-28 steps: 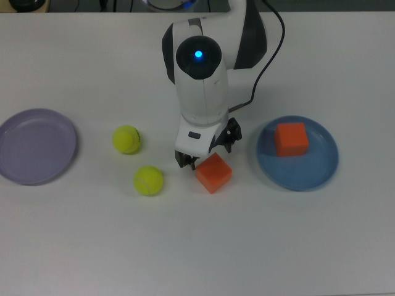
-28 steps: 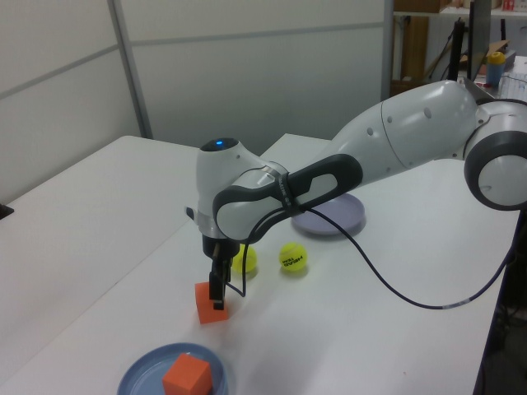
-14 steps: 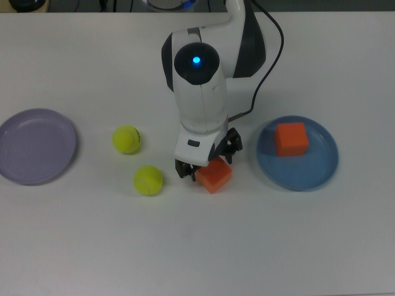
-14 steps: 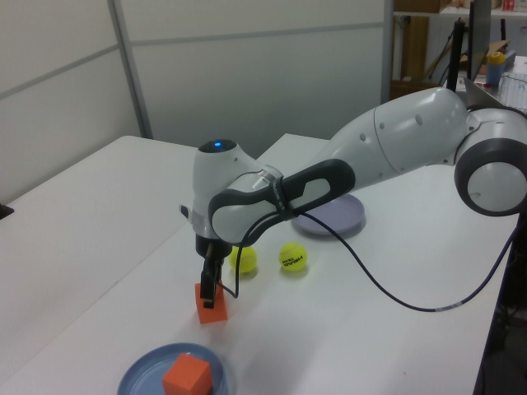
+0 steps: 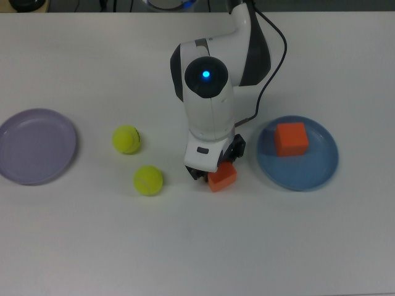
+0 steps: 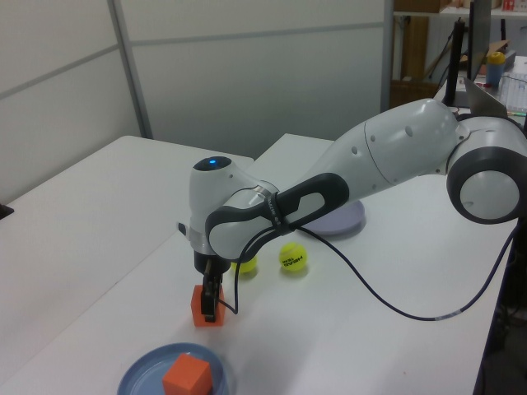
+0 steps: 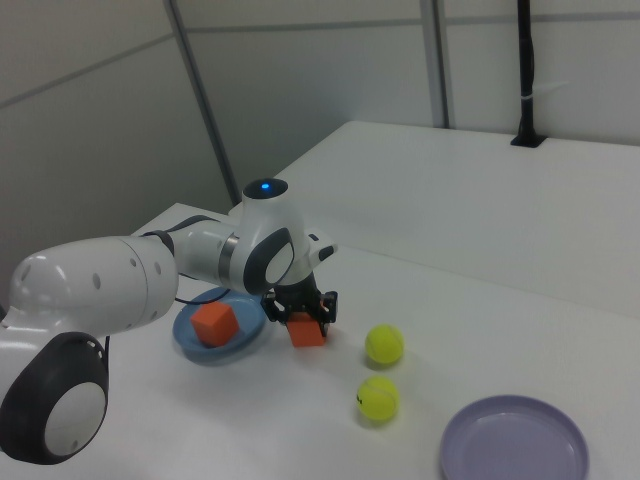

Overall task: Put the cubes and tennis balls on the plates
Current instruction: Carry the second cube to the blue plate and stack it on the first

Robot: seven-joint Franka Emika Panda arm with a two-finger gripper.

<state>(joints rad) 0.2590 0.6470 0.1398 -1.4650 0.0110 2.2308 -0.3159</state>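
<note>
- I see the blue plate (image 5: 297, 169) holding one orange cube (image 5: 291, 138), which sits toward the far side of the dish, in the top view.
- The lavender plate (image 5: 36, 145) is at the top view's left edge, well apart from the blue plate, with both balls and the arm between them; I see nothing lying in it.
- Both plates are round, shallow and rimmed, smooth-looking; the table (image 5: 197, 246) under them is plain white.
- The second orange cube (image 5: 223, 177) rests on the table just beside the blue plate, on the top view's left of it. Its faces are matte and flat, with crisp edges.
- Two fuzzy yellow-green tennis balls lie on the table between the lavender plate and that cube: one (image 5: 126, 139) farther up in the top view, the other (image 5: 148, 180) lower and nearer the cube. They are near each other but not touching.
- My gripper (image 6: 209, 304) is down over the second cube, beside the blue plate. In the left view a dark finger (image 6: 208, 298) lies against the cube's side face. The fingers bracket the cube, and they are pressed onto it.
</note>
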